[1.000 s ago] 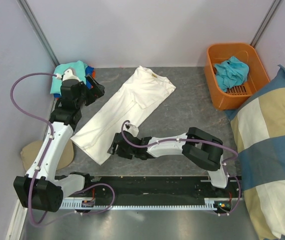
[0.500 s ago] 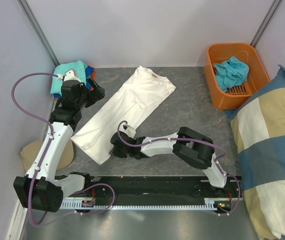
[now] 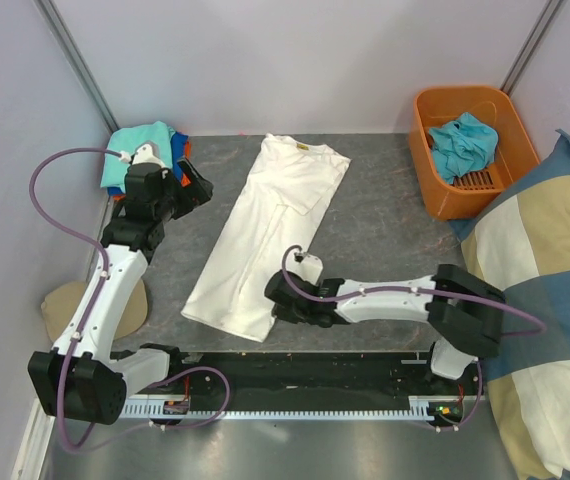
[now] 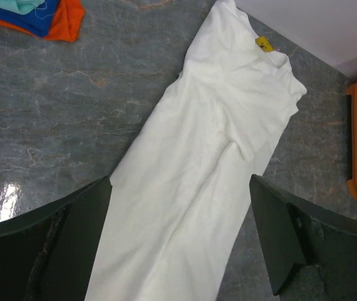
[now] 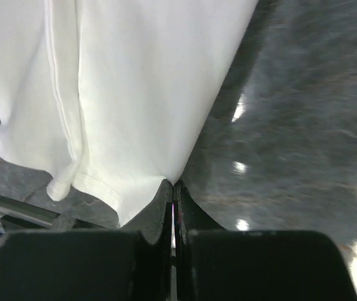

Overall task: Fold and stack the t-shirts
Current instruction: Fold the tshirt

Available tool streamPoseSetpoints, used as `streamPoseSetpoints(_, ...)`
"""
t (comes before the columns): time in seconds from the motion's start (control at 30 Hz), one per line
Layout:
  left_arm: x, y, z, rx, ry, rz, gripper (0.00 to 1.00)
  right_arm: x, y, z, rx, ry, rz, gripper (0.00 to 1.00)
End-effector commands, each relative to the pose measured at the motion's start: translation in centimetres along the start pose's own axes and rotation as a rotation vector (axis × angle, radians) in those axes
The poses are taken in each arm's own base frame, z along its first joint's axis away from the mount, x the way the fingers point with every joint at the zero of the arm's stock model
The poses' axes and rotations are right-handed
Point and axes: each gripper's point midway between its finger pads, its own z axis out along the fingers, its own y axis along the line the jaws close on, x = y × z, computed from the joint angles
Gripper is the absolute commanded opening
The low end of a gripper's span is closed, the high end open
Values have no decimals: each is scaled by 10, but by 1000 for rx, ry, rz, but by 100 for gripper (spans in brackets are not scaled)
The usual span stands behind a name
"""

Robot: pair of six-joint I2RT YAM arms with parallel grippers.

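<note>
A large white t-shirt (image 3: 265, 235) lies folded into a long strip on the grey table, collar toward the back. My right gripper (image 3: 273, 298) is at its near right corner, shut on the hem edge; in the right wrist view the white t-shirt (image 5: 134, 81) pinches into the closed gripper (image 5: 175, 185). My left gripper (image 3: 191, 190) hovers open at the back left. From its wrist the white t-shirt (image 4: 210, 157) shows between the wide-apart fingers of the gripper (image 4: 180, 185), which touch nothing. A folded stack with a teal shirt (image 3: 140, 140) on top sits in the back left corner.
The stack's blue (image 4: 37, 15) and orange (image 4: 72, 19) layers show at the left wrist view's top edge. An orange basket (image 3: 440, 200) at the back right holds a crumpled teal shirt (image 3: 462, 143). A checked cushion (image 3: 535, 300) fills the right side. A tan cap (image 3: 60, 305) lies at the left.
My right gripper closed on the shirt's near hem and dragged it right, so the strip now lies straighter, less slanted. The left arm barely moved.
</note>
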Motion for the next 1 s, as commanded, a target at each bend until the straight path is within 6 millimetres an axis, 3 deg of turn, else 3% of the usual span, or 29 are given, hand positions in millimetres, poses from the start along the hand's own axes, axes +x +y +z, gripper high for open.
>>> streamPoseSetpoints(0.0,7,0,-1,22,17,12,100,-14,-53,-30,119,-56,-63,0)
streamPoseSetpoints(0.13,18,-1,-2,45,49,3,100,-17,-98,-50,250,-57,-108,0)
streamPoseSetpoints(0.4,40,4,-5,65,103,1,100,-33,-155,-82,425,-109,-197,0)
streamPoseSetpoints(0.63,69,11,-6,82,180,-2,100,-49,-180,-91,509,-151,-253,2)
streamPoseSetpoints(0.7,76,7,-11,118,203,-4,100,-50,-176,-91,501,-144,-262,13)
streamPoseSetpoints(0.73,86,10,-13,123,223,-1,100,-51,-173,-92,493,-144,-264,37)
streamPoseSetpoints(0.8,94,5,-25,177,247,4,100,-52,-166,-94,471,-138,-263,63)
streamPoseSetpoints(0.87,110,4,-39,218,284,11,100,-53,-159,-98,436,-137,-254,74)
streamPoseSetpoints(0.97,133,2,-65,280,319,16,100,-54,-150,-105,372,-134,-232,77)
